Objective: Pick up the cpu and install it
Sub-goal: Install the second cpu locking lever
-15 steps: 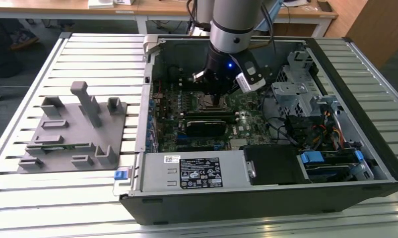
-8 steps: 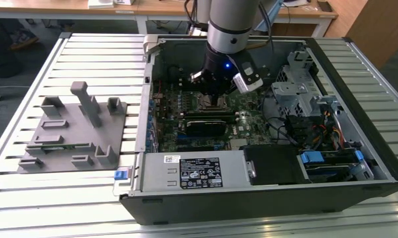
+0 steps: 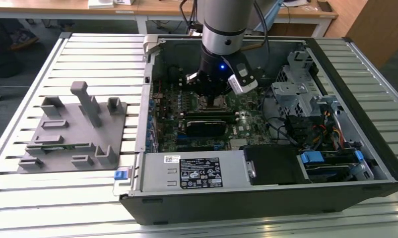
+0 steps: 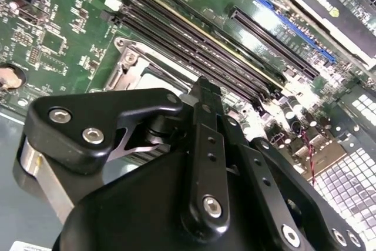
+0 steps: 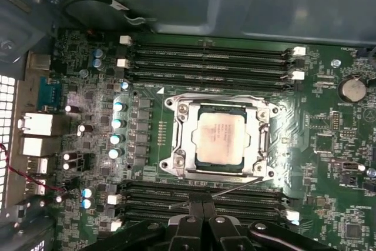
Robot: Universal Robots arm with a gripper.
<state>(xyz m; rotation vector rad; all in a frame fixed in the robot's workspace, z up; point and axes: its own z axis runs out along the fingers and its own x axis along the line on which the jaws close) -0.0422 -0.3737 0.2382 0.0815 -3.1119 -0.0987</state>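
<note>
cpu (image 5: 218, 138): a silvery square chip lying flat inside the metal socket frame (image 5: 176, 139) on the motherboard (image 5: 329, 145), in the first wrist view; it looks seated square to the frame, so I judge the placing done, or all but done; whether the frame's bracket is latched over it I cannot tell.
end effector (image 5: 201, 213): in the first wrist view its two fingertips stand pressed together with no gap, holding nothing; they sit just beside the socket, over the memory slots (image 5: 205, 195) next to it, apart from the chip; closed and empty fits a chip already let go.
arm (image 3: 224, 29): in the exterior view it comes straight down into the open computer case (image 3: 265, 208), its wrist low over the middle of the board; the upright pose suits lowering a flat chip level into a socket.
computer case: lies on its side on the slatted table (image 3: 73, 198), open face up, so the board is reachable from above; drive cage (image 3: 298, 89) toward the exterior view's right, power supply (image 3: 192, 171) at the near edge.
grey tray (image 3: 73, 131): grey plastic with upright posts, on the table to the exterior view's left of the case, well apart from the arm; whether anything lies in its pockets I cannot tell.
</note>
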